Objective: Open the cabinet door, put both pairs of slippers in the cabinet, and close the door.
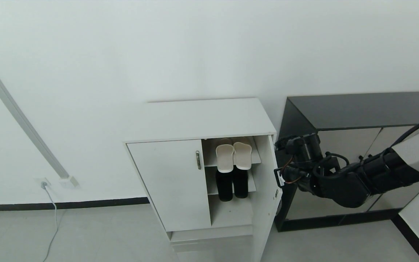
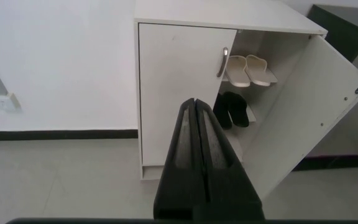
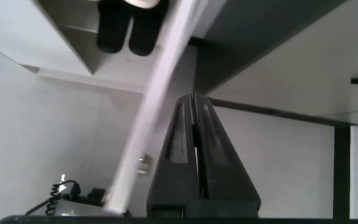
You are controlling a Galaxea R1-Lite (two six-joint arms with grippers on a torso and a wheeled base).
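Black sideboard (image 1: 358, 109) stands on the floor against the wall. Socket (image 1: 44, 183) holds a cable (image 1: 55, 214); conduit (image 1: 13, 106) slants above.

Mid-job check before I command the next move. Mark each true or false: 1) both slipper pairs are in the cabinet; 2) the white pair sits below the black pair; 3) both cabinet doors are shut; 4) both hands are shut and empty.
1) True. The white slippers and the black slippers both lie on shelves inside the cabinet.
2) False. The white pair is on the upper shelf and the black pair is on the shelf beneath it.
3) False. The right door stands open; only the left door is shut.
4) True. The left hand and the right hand each have their fingers pressed together, with nothing between them.
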